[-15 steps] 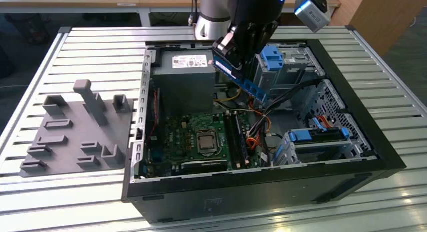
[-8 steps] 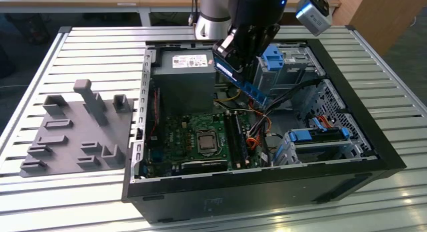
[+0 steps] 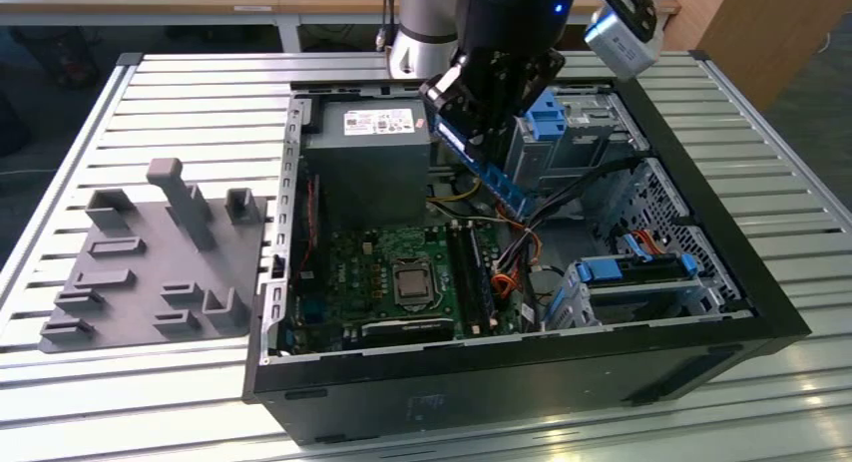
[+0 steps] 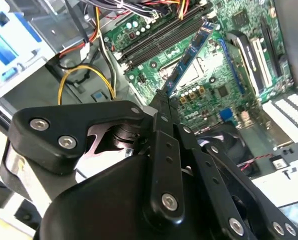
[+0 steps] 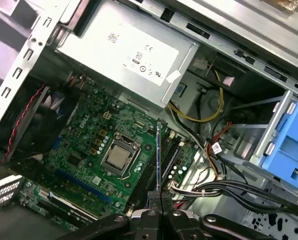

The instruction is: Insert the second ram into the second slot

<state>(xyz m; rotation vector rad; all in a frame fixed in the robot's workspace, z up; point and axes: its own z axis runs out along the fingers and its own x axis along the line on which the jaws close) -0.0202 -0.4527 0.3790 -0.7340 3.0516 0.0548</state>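
Slatted table (image 3: 174, 93) holds the case (image 3: 533, 372); gripper (image 4: 161, 102) pinches the memory stick (image 3: 506, 188) aloft, mid-carry. Slots (image 3: 469, 272) lie at its six o'clock; seating likely needs squaring.

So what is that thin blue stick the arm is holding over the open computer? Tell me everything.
The ram is a thin, long, dark blue circuit board with chips on its face. The end effector pinches one end, shut on it. The rest juts out free and tilted above the green motherboard, near its slots, seemingly touching nothing else.
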